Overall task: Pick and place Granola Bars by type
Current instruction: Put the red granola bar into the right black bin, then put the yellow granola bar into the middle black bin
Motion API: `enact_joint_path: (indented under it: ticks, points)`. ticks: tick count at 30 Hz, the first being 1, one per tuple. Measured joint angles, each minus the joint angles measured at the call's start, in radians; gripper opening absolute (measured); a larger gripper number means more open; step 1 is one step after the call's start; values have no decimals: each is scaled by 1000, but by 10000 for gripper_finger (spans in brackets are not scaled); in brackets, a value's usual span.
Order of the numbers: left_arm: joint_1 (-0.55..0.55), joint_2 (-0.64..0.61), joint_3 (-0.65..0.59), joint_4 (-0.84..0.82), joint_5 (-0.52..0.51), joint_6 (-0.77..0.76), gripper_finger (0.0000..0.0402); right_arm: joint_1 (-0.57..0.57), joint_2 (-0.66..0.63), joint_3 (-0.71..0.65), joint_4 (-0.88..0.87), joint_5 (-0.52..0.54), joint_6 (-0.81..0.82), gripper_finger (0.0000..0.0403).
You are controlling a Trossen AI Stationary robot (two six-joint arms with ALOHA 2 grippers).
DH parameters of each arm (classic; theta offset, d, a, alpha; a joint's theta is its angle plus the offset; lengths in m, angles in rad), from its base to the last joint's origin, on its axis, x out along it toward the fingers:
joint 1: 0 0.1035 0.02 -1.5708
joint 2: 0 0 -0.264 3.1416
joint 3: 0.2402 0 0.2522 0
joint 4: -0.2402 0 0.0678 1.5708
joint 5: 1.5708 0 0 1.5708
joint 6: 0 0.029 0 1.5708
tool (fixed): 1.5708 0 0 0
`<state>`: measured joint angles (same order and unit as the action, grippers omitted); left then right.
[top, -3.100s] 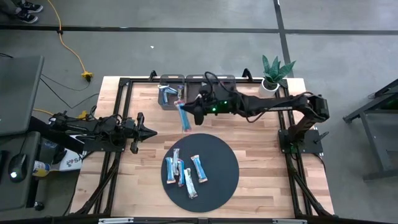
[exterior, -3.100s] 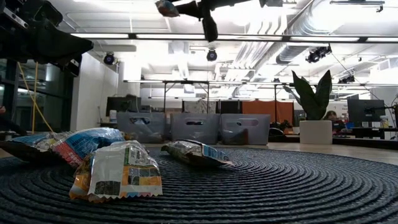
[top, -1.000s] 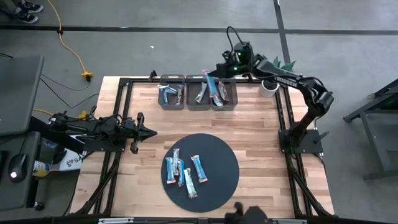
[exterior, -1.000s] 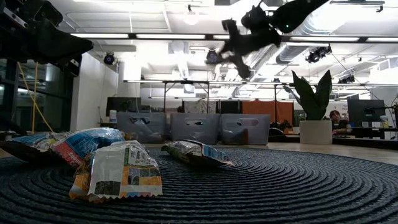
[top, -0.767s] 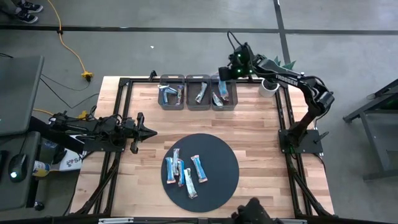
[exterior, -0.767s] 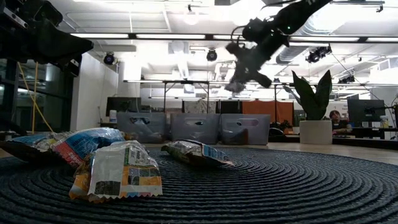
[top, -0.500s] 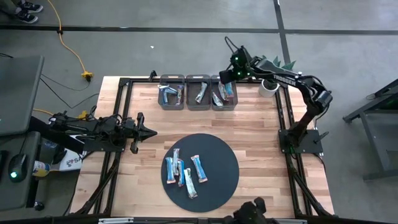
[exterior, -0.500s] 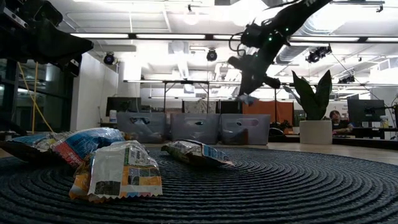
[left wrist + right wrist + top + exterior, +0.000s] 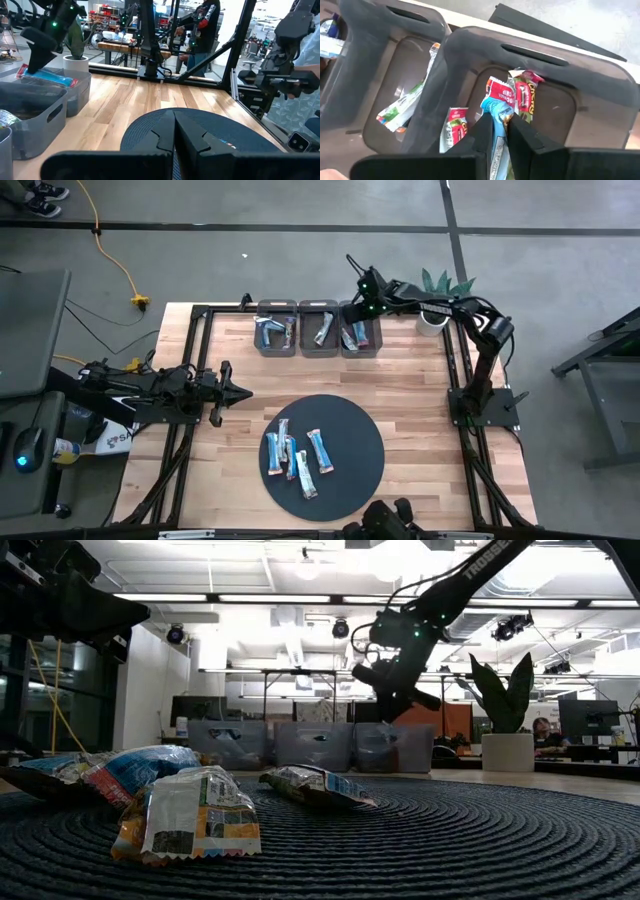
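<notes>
Granola bars were split between two places: five still lay on the round mat, mostly light blue, and the rest sat in three grey bins along the far edge of the table, beyond the mat. The right gripper had swung from above the mat's far rim, three seconds before, out to the rightmost bin, the one nearest the potted plant, and come down to it over the last second. Its wrist view showed the fingers pinched nearly together around the middle of a blue bar, with the bar's crimped end hanging into that bin among red-wrapped bars. So the carry looked done and only the release was left. Whether the blue bar matched its red neighbours by type was hard to say from the wrappers at that angle; the middle bin held a greenish-white one, which suggested each bin took its own kind.

The left gripper waited beside the mat on the side away from the plant, well clear of the bars, its fingers meeting tip to tip in its wrist view. A person's arm showed beyond the table there. Once the bar dropped, five more on the mat would still need sorting.
</notes>
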<state>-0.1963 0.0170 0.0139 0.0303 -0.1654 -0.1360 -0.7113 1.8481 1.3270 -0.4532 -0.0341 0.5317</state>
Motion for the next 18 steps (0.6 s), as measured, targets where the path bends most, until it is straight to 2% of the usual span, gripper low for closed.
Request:
enact_joint_path:
  ticks: [4, 13, 18]
  points:
    - [0, 0, 0, 0, 0, 0, 1, 1, 0, 0, 1, -5, 10, 41]
    - [0, 0, 0, 0, 0, 0, 1, 1, 0, 0, 2, -6, 18, 124]
    - [0, 0, 0, 0, 0, 0, 1, 1, -10, 0, 23, -26, 13, 146]
